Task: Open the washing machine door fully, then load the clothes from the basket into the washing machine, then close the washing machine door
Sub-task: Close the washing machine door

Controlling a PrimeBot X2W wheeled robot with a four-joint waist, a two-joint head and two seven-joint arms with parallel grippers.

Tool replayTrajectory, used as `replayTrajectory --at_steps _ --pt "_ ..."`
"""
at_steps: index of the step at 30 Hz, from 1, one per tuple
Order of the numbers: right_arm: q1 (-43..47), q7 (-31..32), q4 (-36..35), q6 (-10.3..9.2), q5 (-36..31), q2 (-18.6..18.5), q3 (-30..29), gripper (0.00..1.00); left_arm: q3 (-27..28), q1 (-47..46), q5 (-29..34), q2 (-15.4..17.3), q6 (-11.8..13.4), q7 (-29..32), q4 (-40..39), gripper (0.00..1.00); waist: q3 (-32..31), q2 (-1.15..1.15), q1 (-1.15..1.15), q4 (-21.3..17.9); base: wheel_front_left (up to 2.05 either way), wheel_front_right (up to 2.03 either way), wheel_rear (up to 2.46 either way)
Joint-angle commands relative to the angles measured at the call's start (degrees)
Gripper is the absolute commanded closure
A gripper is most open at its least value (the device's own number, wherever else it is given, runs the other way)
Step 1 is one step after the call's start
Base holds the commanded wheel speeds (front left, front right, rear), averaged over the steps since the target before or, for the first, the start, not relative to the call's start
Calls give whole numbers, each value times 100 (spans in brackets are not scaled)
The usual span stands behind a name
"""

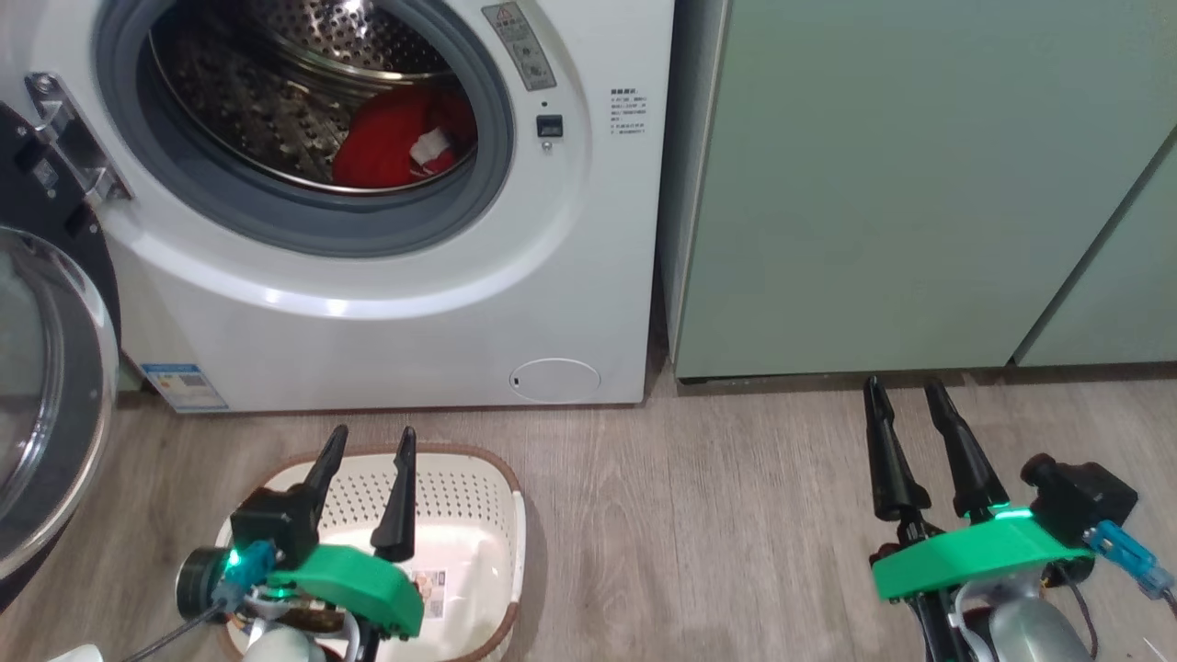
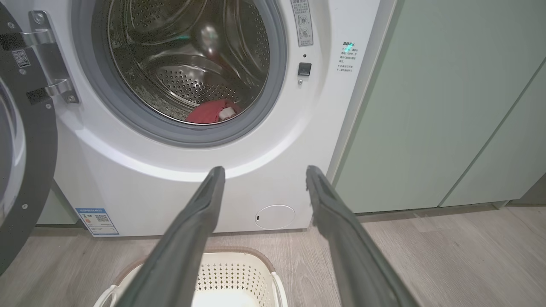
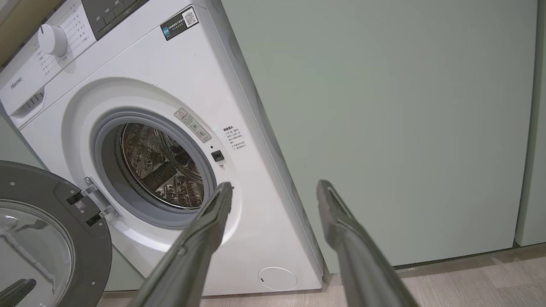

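The washing machine (image 1: 386, 303) stands with its door (image 1: 46, 395) swung wide to the left, hinge side showing. Red clothes (image 1: 391, 138) with a white patch lie at the bottom of the steel drum, also visible in the left wrist view (image 2: 209, 113). The cream basket (image 1: 460, 487) sits on the floor before the machine, its bare bottom and label sticker showing. My left gripper (image 1: 373, 432) hovers open over the basket, holding nothing (image 2: 265, 170). Further right, my right gripper (image 1: 903, 384) is open and holds nothing above the floor (image 3: 275, 186).
Pale green cabinets (image 1: 919, 184) stand right of the machine. Wood-look floor (image 1: 699, 515) stretches between the basket and my right arm. The open door (image 3: 42, 192) juts out over the floor at the left.
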Motion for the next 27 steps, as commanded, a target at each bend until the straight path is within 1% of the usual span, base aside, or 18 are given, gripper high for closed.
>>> replayTrajectory --at_steps 1,14,27 --pt "-310 -37 -212 0 -32 -16 148 0 148 -291 -36 4 7 -55 -168 0 28 0 0 -3 0 0 0" --pt "-369 -37 -224 0 -40 -16 160 0 39 -386 -77 4 20 -55 -110 0 225 0 0 18 0 0 0" --pt "-383 -37 -171 0 -3 -16 182 0 96 -414 76 4 48 -55 -120 0 184 0 0 58 0 0 0"
